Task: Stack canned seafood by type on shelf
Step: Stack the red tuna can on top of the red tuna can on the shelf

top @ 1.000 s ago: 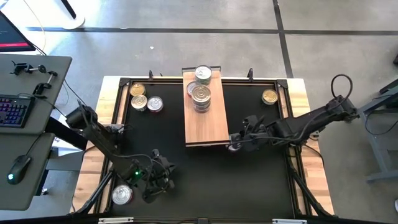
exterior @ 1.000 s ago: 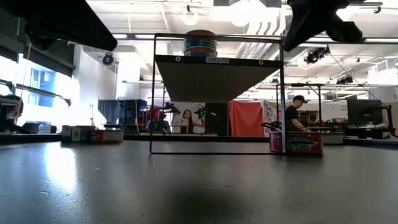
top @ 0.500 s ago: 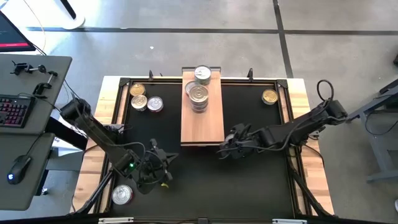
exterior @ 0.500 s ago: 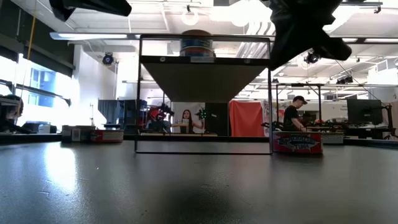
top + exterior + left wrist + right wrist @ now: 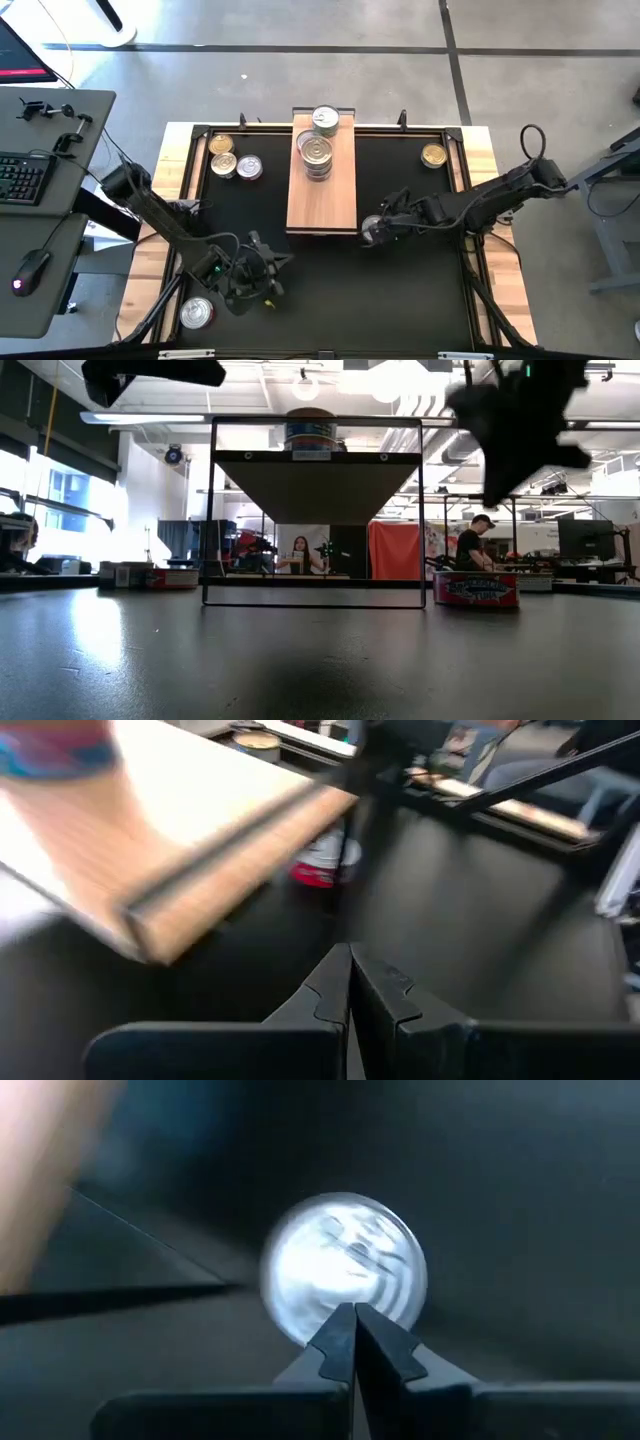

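the right gripper (image 5: pixel 372 232), clenched empty over a silver can (image 5: pixel 343 1270) beside the shelf (image 5: pixel 322 195), should open wide before descending (left gripper (image 5: pixel 349 982) also clenched).

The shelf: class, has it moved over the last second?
Yes: the shelf slid left in the high view, away from the lone gold tin.

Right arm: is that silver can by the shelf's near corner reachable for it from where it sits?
Probably yes: the right gripper hangs just above the silver can, nothing between, but its fingers are shut and must open first.
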